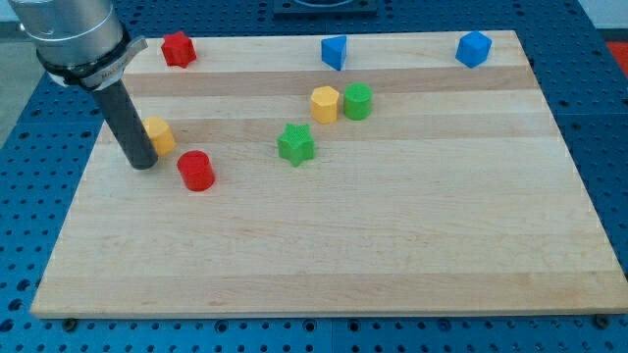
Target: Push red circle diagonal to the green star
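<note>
We see the wooden desk (324, 265) from one camera, with our dark rod coming down from the view's upper left and my tip (142, 164) resting on the board near its left edge. We carry no hand at all — only this rod, so nothing is there to stand apart or together. The red circle (196, 171) lies just beside my tip at about four o'clock, apart from it by a narrow gap, though we cannot tell for certain whether they touch. A yellow block (159, 134) sits right against the rod at about one o'clock of my tip, partly hidden behind it. The green star (295, 144) stands well apart from the red circle, at roughly two o'clock of it, near the middle of the board. Beyond the star, at about one o'clock, a yellow hexagon-like block (325, 104) and a green circle (357, 101) sit side by side, touching or nearly so. Along the far edge we find a red star-like block (178, 48), a blue block (335, 51) and another blue block (473, 48) — all well apart.
</note>
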